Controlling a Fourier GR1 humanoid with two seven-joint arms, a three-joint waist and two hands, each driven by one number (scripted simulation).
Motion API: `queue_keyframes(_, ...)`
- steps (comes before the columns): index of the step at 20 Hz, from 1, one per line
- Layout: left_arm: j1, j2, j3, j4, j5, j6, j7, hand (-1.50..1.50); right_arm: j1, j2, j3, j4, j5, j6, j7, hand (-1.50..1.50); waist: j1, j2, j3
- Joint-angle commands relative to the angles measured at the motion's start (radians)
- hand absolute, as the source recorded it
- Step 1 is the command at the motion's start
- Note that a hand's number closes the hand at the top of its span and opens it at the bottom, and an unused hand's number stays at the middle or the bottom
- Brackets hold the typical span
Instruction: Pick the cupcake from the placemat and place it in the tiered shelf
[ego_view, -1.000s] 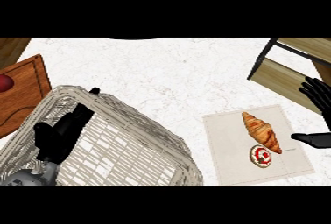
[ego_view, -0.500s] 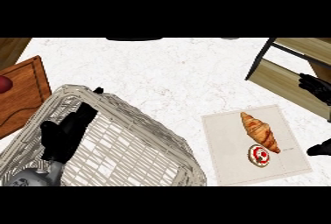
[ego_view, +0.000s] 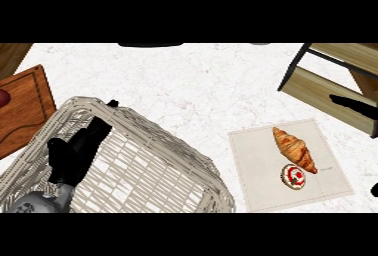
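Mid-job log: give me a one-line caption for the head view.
Cupcake sits beside croissant on the placemat; right hand at the right edge by the tiered shelf, left hand over the wicker basket.

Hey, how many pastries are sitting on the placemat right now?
2. A croissant lies slanted across the middle of the placemat. The cupcake sits just below the croissant's lower end. Nothing covers the mat, so none seem hidden.

The cupcake (ego_view: 294, 177) sat at four o'clock on the placemat (ego_view: 255, 170), just beside a croissant (ego_view: 295, 149). The tiered shelf (ego_view: 317, 90) stood at two. The left hand (ego_view: 74, 157) lay spread over a basket (ego_view: 162, 170) at eight.
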Motion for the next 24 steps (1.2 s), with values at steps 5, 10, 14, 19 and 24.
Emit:
queue_keyframes(5, -0.092, -0.071, 0.035, 0.114, -0.068, 0.043, -0.108, 0.0, 0.064, -0.021, 0.014, -0.232, 0.066, -0.018, 0.202, -1.5, -0.002, 0.008, -0.005)
queue_keyframes(10, -0.052, -0.084, -0.003, 0.093, -0.095, 0.095, -0.101, 0.0, 0.198, -0.026, -0.044, -0.365, 0.055, -0.041, 0.228, -1.5, -0.006, 0.005, -0.004)
queue_keyframes(14, -0.045, -0.103, -0.038, 0.08, -0.114, 0.131, -0.097, 0.0, 0.263, 0.031, -0.015, -0.455, 0.12, -0.094, 0.282, -1.5, -0.002, 0.006, -0.004)
queue_keyframes(19, -0.065, -0.063, 0.013, 0.133, -0.064, 0.062, -0.149, 0.0, 0.276, 0.061, -0.048, -0.49, 0.144, -0.105, 0.323, -1.5, 0.005, 0.009, -0.004)
queue_keyframes(24, -0.05, -0.088, -0.014, 0.161, -0.073, 0.06, -0.18, 0.0, 0.263, 0.127, -0.009, -0.472, 0.204, -0.105, 0.352, -1.5, 0.016, 0.011, -0.004)
